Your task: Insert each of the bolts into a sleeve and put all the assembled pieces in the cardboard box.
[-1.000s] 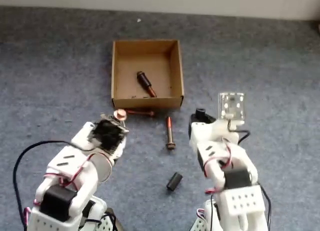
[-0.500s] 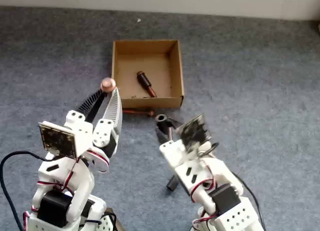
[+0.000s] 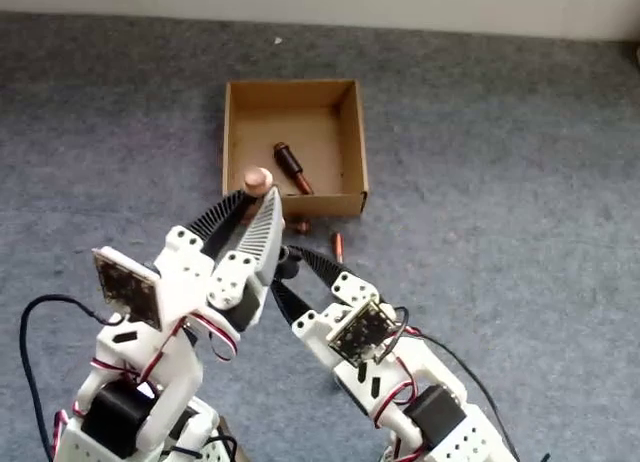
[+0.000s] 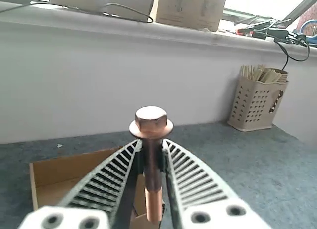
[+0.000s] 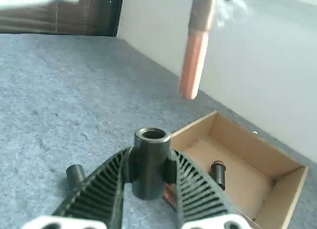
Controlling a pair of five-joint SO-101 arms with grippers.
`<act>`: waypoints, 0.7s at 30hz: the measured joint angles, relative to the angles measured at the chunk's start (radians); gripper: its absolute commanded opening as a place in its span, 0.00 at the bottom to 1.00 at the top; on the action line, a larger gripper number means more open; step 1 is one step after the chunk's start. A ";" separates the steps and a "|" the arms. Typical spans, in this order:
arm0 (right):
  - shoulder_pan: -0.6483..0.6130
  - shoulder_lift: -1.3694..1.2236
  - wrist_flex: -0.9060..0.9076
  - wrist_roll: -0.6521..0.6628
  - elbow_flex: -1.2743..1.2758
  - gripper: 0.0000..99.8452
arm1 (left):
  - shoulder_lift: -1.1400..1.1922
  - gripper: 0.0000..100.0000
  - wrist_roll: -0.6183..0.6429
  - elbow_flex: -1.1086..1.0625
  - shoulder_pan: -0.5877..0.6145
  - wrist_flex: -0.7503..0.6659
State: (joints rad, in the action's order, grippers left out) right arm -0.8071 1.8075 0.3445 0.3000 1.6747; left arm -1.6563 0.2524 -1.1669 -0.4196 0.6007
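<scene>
The left end effector [image 4: 151, 145] pinches a copper bolt [image 4: 151, 124] between its two fingers. The bolt stands upright, with the head above the fingertips and the shaft pointing down. The right end effector [image 5: 149, 164] is pressed on a black sleeve [image 5: 149, 159] and holds it upright, with the open mouth on top. In the right wrist view the tip of the bolt [image 5: 193, 65] hangs above the sleeve and does not touch it.

In the high view both end effectors meet over the middle of the desk [image 3: 520, 152], just in front of the cardboard box [image 3: 229, 142], which lies toward the far edge. One assembled piece [image 3: 290, 165] lies tilted on the floor of the box. A loose bolt [image 3: 337, 245] lies on the desk near the front wall of the box. A second sleeve [image 5: 75, 175] lies on the desk beside the right end effector.
</scene>
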 measured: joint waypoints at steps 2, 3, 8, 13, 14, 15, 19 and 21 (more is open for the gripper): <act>0.000 0.002 0.000 0.000 0.000 0.00 | 0.000 0.01 0.000 0.000 -0.020 0.015; 0.000 0.002 0.000 0.000 0.000 0.00 | 0.000 0.01 0.000 0.000 -0.031 0.021; 0.015 0.002 0.000 -0.021 0.000 0.00 | 0.000 0.01 0.000 0.000 -0.052 0.063; 0.066 0.002 0.000 -0.118 0.000 0.00 | 0.000 0.01 0.000 0.000 -0.054 0.078; 0.068 0.002 0.000 -0.121 0.000 0.00 | 0.000 0.01 0.000 0.000 -0.055 0.078; 0.069 0.002 0.000 -0.124 0.000 0.00 | 0.000 0.01 0.000 0.000 -0.055 0.078; 0.069 0.002 0.000 -0.126 0.000 0.00 | 0.000 0.01 0.000 -0.015 -0.057 0.097; 0.068 0.000 0.002 -0.126 0.000 0.00 | -0.012 0.01 -0.008 -0.040 -0.055 0.094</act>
State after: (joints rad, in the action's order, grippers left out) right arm -0.7396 1.8075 0.3460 0.1741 1.6747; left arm -1.6686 0.2447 -1.2068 -0.4749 0.6943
